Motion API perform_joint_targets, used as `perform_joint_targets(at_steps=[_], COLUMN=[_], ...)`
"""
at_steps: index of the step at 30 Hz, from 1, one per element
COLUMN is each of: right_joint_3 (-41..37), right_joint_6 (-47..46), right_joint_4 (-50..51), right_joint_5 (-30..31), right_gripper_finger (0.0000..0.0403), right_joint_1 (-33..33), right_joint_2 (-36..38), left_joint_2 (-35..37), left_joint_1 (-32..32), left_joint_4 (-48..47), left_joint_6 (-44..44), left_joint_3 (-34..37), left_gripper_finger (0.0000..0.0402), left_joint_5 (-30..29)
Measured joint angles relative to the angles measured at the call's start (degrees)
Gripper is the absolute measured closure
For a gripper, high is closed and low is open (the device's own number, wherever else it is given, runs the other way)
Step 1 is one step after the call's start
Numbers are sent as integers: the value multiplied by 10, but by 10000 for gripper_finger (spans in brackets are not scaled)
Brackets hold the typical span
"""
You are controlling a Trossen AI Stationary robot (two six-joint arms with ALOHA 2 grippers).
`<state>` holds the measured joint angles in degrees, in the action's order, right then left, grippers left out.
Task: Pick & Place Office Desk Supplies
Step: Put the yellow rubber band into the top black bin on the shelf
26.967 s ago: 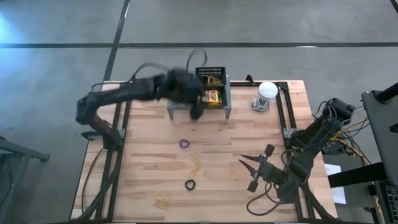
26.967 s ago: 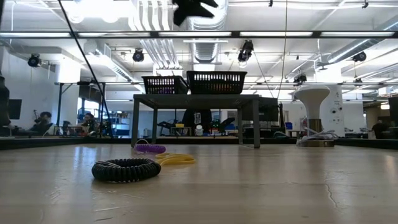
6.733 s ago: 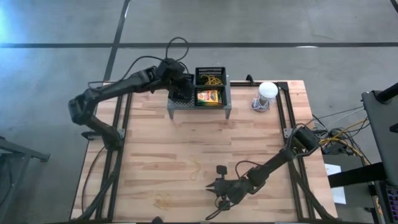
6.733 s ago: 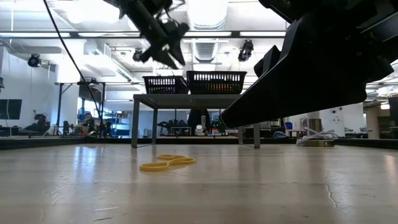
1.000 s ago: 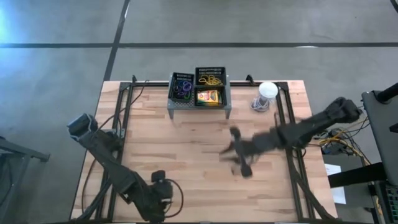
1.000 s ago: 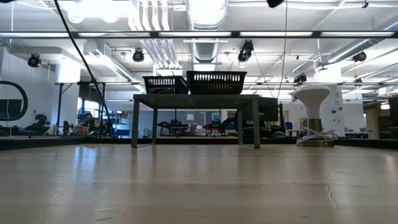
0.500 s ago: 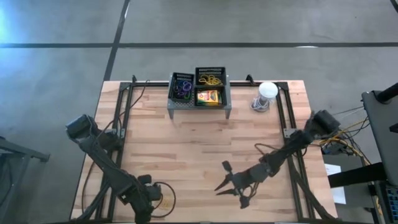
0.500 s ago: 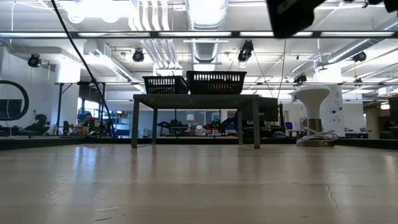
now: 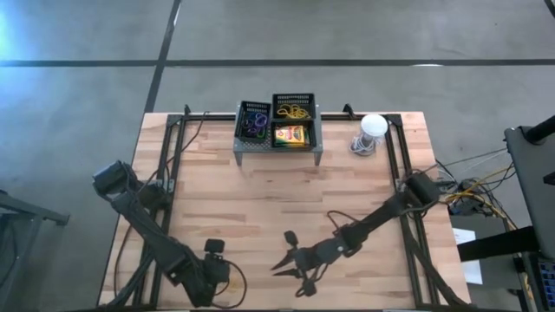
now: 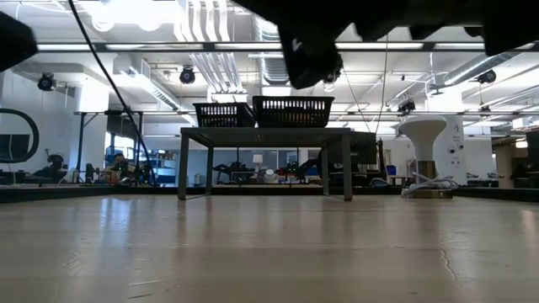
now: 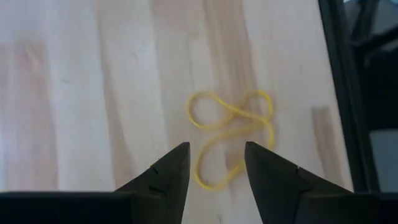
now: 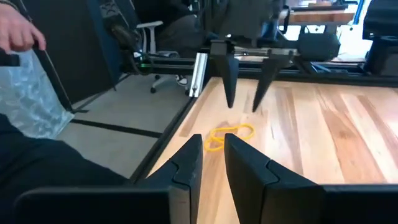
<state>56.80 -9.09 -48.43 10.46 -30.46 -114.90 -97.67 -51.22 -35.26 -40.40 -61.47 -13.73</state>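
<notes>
A thin yellow rubber band (image 11: 231, 132) lies twisted in loops on the wooden table near its front left corner. My left gripper (image 11: 216, 154) hangs open just above it, pointing down, one finger on each side of the band's nearer loop without touching it. The right wrist view shows it (image 12: 242, 107) standing over the band (image 12: 229, 137). My right gripper (image 9: 282, 260) is low near the front edge, pointing level toward the left. Its fingers (image 12: 194, 149) are a narrow gap apart with nothing between them. Loop bands (image 9: 253, 126), rubber bands (image 9: 295, 111) and a crayon box (image 9: 292, 134) lie in the rack's baskets.
The grey mesh rack (image 9: 277, 146) stands at the far middle of the table, with the white-domed object (image 9: 373, 128) to its right. Black frame rails (image 9: 166, 186) run along both sides. The table's front edge (image 12: 168, 146) is close beside the band.
My right gripper has swung from the table's middle right toward the near edge and the left, sinking low and tipping up to level; it now points at the band and my left gripper. My left gripper has come from the rack and sunk low over the band.
</notes>
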Motion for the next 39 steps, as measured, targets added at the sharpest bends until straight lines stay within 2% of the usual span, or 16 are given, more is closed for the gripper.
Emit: perform_joint_targets(at_steps=[3,9,13,18,29,34,39], right_joint_3=[32,83,103,101,100,100,101], right_joint_6=[2,1,2,2,2,2,-1], right_joint_4=[1,54,97,101,101,101,102], right_joint_5=[0,-4,-7,-19,-19,-19,-18], right_gripper_finger=[338,340,342,342,342,342,342], right_joint_1=[2,3,4,5,5,5,5], right_joint_2=[-28,-63,-62,-61,-60,-60,-54], left_joint_2=[0,0,0,-3,-66,-81,-90], left_joint_1=[0,-3,-3,-3,-3,-3,-3], left_joint_4=[35,201,210,213,218,218,226], left_joint_6=[4,53,68,75,70,70,46], left_joint_3=[10,70,73,73,67,67,66], left_gripper_finger=[243,244,252,263,269,302,372], left_joint_5=[-15,-19,-37,-43,-53,-60,-62])
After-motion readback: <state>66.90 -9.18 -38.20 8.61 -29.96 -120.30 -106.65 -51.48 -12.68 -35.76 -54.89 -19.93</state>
